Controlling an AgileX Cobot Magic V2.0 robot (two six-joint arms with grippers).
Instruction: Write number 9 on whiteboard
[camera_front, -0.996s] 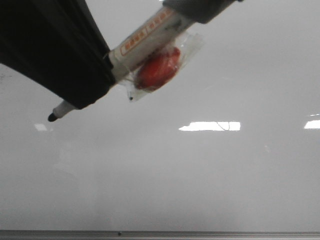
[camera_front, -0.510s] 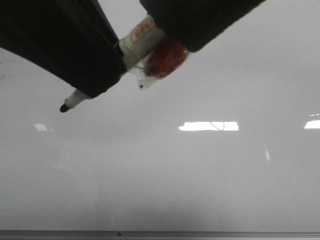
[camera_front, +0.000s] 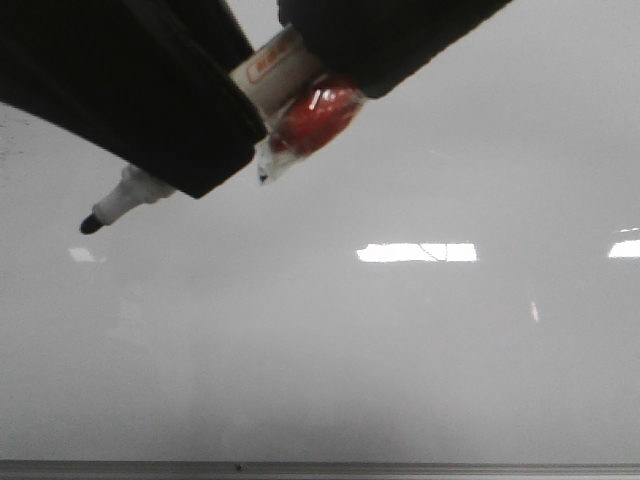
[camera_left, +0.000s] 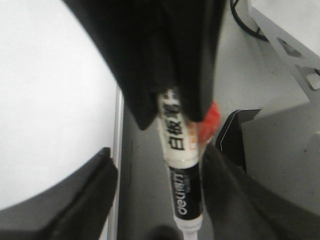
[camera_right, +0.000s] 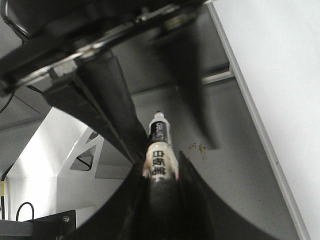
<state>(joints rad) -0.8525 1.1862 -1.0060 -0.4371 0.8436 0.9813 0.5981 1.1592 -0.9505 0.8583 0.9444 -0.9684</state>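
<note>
White marker (camera_front: 270, 75) clamped in right claw (camera_right: 159, 172); tip over whiteboard (camera_front: 400, 350).

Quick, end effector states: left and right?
Left end effector: open, fingers either side of the marker, not clamping it.
Right end effector: closed on the marker.

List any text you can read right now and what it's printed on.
"deli", white on the black band of the marker, left wrist view.
Black Chinese characters on the marker's white barrel: 白板笔 ("whiteboard marker").
Orange-framed label on the barrel, front view: blurred, unreadable.
whiteboard: no writing visible.
</note>
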